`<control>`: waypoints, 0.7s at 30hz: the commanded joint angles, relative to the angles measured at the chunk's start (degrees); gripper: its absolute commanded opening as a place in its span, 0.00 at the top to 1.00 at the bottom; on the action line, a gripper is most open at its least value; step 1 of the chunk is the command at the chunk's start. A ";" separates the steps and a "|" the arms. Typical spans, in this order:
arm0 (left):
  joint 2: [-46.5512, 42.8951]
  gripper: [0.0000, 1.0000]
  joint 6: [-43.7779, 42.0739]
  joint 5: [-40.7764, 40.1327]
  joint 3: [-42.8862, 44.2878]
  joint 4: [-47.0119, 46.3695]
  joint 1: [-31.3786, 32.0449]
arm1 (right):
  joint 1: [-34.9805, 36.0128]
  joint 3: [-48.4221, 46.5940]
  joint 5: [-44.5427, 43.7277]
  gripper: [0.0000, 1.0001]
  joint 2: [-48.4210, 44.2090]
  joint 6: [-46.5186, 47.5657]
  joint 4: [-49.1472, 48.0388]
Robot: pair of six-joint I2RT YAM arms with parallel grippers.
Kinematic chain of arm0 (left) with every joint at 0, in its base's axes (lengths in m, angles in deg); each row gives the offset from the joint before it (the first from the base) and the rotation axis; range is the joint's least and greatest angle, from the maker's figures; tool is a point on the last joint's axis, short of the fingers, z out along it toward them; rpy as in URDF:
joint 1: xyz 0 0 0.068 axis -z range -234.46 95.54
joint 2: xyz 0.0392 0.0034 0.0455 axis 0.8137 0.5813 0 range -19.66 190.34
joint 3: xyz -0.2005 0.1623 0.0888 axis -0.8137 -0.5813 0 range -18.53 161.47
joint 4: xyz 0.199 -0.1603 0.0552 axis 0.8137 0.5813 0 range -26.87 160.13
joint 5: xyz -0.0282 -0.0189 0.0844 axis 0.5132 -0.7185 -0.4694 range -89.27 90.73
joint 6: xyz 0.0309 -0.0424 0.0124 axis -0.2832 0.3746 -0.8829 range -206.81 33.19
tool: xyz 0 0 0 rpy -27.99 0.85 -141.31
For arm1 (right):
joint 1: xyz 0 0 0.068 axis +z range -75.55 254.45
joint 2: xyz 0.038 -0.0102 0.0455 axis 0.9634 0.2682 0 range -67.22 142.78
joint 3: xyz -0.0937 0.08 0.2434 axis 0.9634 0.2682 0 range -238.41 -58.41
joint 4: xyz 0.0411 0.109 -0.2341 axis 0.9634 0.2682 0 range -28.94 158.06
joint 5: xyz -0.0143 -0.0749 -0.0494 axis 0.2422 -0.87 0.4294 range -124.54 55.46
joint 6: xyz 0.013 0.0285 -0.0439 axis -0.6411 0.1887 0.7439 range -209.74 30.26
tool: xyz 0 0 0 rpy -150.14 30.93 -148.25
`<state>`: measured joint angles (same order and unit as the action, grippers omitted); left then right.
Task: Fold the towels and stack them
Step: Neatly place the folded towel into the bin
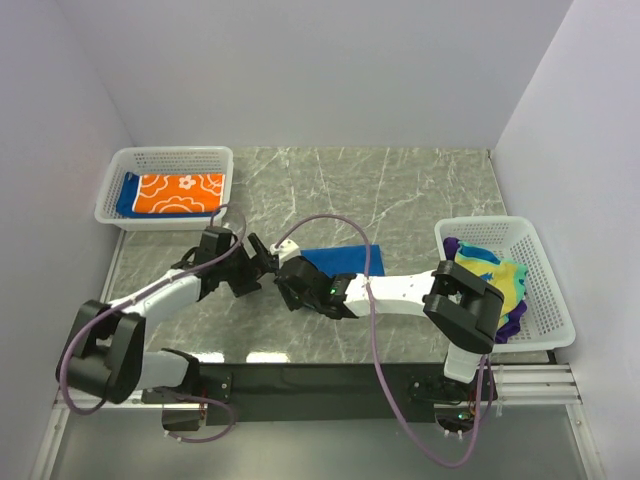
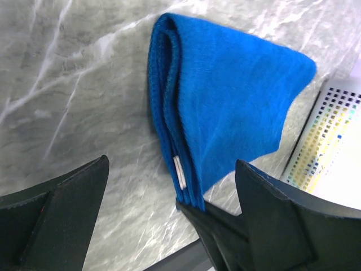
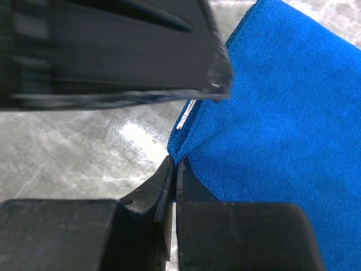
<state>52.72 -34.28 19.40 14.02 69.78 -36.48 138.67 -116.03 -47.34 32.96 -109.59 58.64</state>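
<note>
**Item: royal blue towel, folded, in hand at mid-worktop**

- Royal blue towel [image 1: 345, 262]: lying folded in layers on the grey marbled worktop [image 1: 400, 190], between the two baskets. Its stacked edges and a small white tag are showing at the near-left corner.
- Right pincer [image 3: 174, 169]: reaching across from the right and nipping that corner with its jaws pressed fully together. This is probably so that all the layers are gathered for the next fold or a lift to the stack.
- Left pincer [image 2: 172, 164]: hanging just beside the same corner with its jaws spread as wide as they go and gripping nothing. It appears to be waiting to take a second edge.
- Orange flowered towel [image 1: 180, 192]: resting folded in the far-left mesh basket [image 1: 170, 152], on top of another blue cloth. This looks to be the finished stack.
- Teal-patterned towel [image 1: 500, 275]: sitting crumpled with purple and yellow cloths in the right mesh basket [image 1: 548, 300], apparently awaiting folding.
</note>
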 commanded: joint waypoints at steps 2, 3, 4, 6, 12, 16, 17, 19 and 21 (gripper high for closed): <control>4.77 0.01 5.20 0.48 -0.48 -8.39 1.53 | -0.33 0.32 0.76 1.00 -1.48 -1.32 -4.70; 5.57 0.01 5.56 0.48 -0.48 -9.11 1.71 | -0.42 0.58 0.76 1.00 -1.48 -1.32 -5.14; 7.41 0.01 6.08 0.31 -0.48 -9.73 1.97 | -0.33 0.67 0.84 1.00 -1.48 -1.41 -5.32; 9.00 0.01 7.05 -0.48 -0.39 -10.78 2.85 | -0.42 0.93 0.84 1.00 -1.39 -1.68 -5.58; 12.61 0.04 9.16 -3.64 -1.44 -12.98 5.05 | -0.42 1.11 0.76 1.00 -1.74 -1.85 -6.29; 13.75 0.16 10.92 -5.49 -3.63 -16.49 5.05 | -0.51 1.37 1.02 1.00 -1.57 -2.20 -6.99; 14.19 0.17 10.66 -5.49 -3.81 -17.11 5.05 | -0.42 1.46 1.19 1.00 -1.57 -2.29 -7.16; 15.68 0.21 10.40 -5.67 -3.99 -17.99 5.05 | -0.42 1.64 1.37 1.00 -1.57 -2.38 -7.43; 16.65 0.25 10.13 -5.58 -4.17 -18.60 5.05 | -0.42 1.64 1.55 1.00 -1.39 -2.47 -7.52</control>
<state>66.25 -23.05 18.03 12.08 50.11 -31.65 138.52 -115.07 -45.59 32.96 -111.19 54.23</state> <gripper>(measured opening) 0.765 0.022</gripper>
